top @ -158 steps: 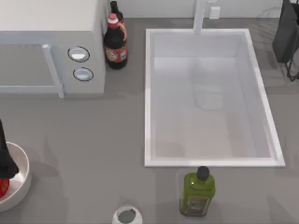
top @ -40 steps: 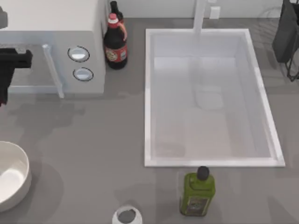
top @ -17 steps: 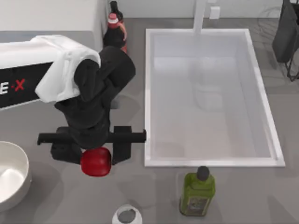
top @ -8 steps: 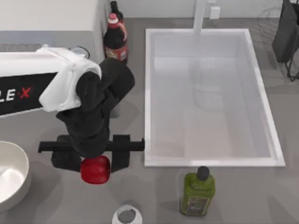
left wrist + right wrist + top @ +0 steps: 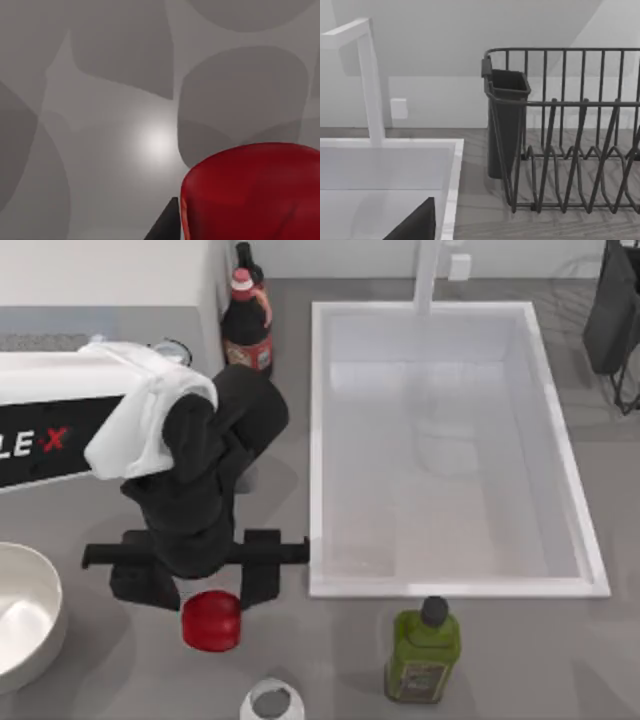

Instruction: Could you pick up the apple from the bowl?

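My left gripper [image 5: 205,585] hovers above the glossy red apple [image 5: 211,620], which sits apart from the off-white bowl [image 5: 45,625] on the grey bench [image 5: 330,660]; finger state unclear, likely regrasp needed.

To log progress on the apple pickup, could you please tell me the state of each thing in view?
Apple: out of the bowl, just below the left gripper, over the counter.
Bowl: upright, no apple inside.
Green bottle: upright, capped.
Dark bottle: upright, red cap on.
White jar: upright.
Right gripper: idle beside the dish rack.
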`<control>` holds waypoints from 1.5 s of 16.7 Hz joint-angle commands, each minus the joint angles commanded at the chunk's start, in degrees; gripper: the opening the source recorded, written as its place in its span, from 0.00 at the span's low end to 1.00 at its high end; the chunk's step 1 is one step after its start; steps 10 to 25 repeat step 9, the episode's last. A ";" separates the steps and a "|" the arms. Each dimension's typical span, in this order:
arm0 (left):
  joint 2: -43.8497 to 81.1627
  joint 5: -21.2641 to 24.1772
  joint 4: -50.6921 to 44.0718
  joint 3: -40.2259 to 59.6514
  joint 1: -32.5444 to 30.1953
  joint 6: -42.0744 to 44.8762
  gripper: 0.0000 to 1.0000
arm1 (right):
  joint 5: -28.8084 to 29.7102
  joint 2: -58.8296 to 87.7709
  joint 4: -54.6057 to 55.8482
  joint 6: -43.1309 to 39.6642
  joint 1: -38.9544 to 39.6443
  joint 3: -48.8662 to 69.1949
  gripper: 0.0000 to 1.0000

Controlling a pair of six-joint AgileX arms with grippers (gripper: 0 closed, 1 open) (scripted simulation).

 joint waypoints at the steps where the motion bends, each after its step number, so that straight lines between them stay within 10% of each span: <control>1: 0.00 0.00 0.00 0.00 0.00 0.00 0.83 | 0.00 0.00 0.00 0.00 0.00 0.00 1.00; 4: 0.00 0.00 0.00 0.00 0.00 0.00 1.00 | 0.00 0.00 0.00 0.00 0.00 0.00 1.00; 25: 0.00 0.00 0.00 0.00 0.00 0.00 1.00 | 0.00 0.00 0.00 0.00 0.00 0.00 1.00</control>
